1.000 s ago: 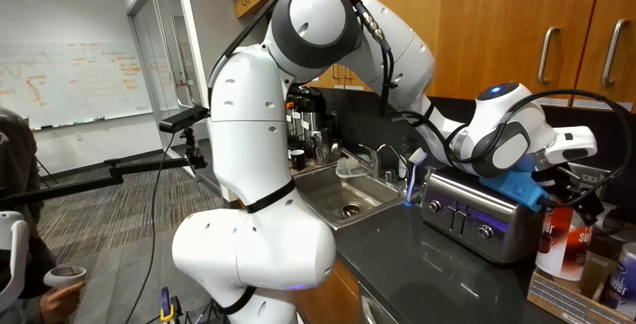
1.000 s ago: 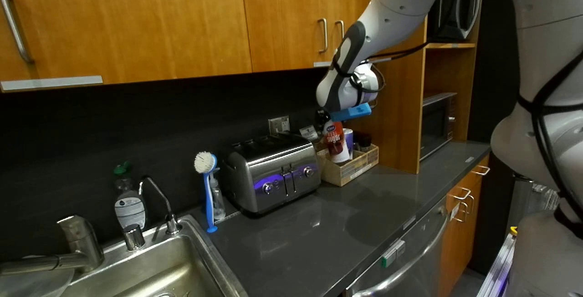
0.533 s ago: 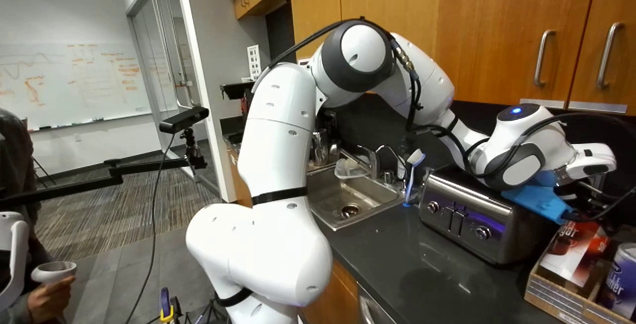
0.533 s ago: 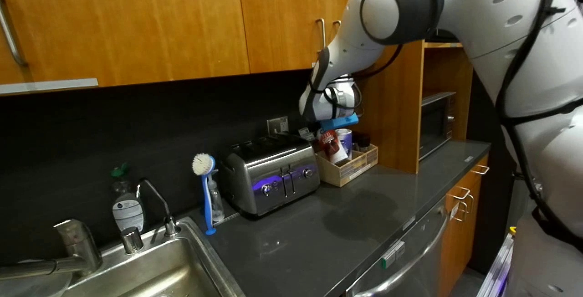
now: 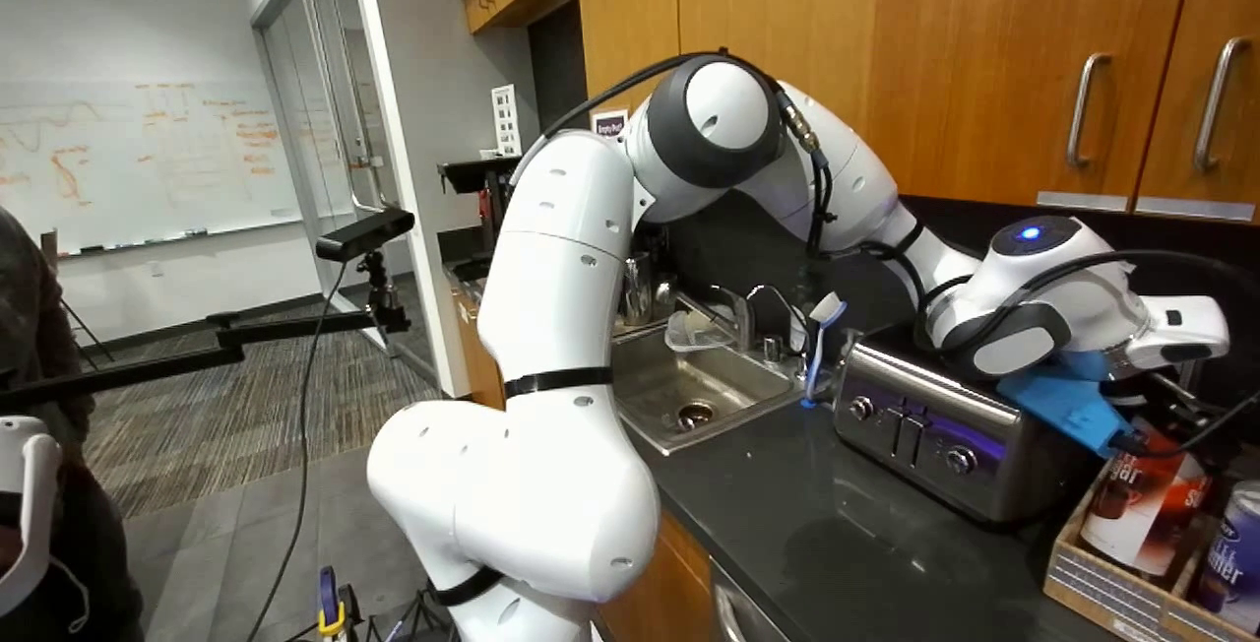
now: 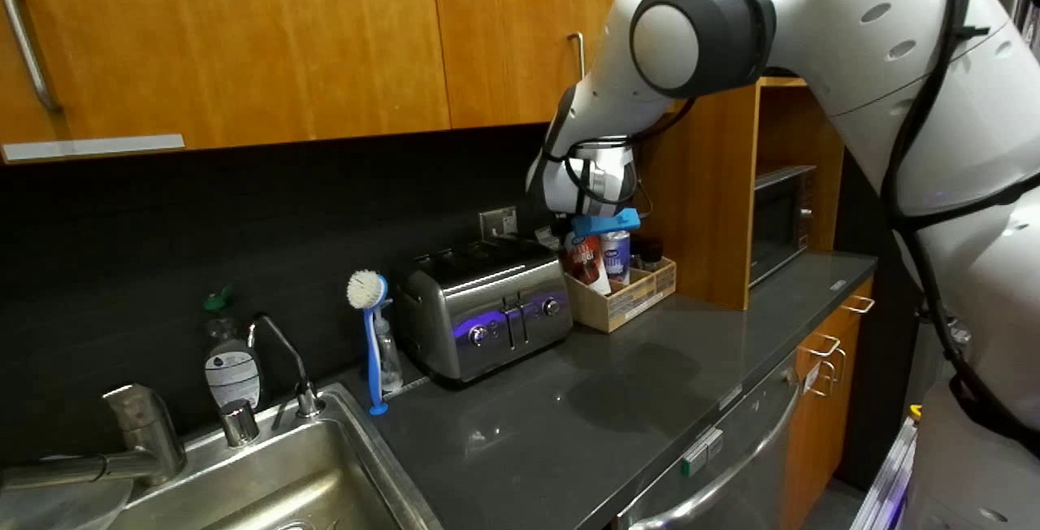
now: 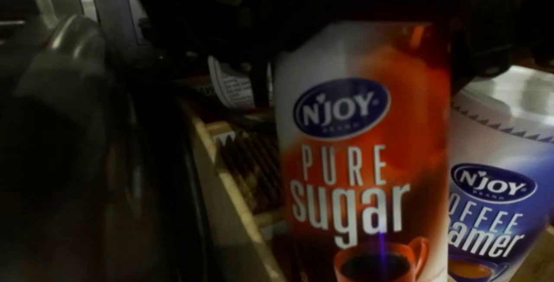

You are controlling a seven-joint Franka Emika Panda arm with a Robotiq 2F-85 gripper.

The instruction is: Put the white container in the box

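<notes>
White container point(image 5: 1145, 514), in box point(image 5: 1104, 591) — arm point(image 5: 724, 110) arched

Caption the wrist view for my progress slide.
Sugar canister, shadowed gripper at its top, between cardboard box wall and creamer canister.

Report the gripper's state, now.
Gripper: at the top of the N'JOY Pure Sugar canister; closed on it.
</notes>
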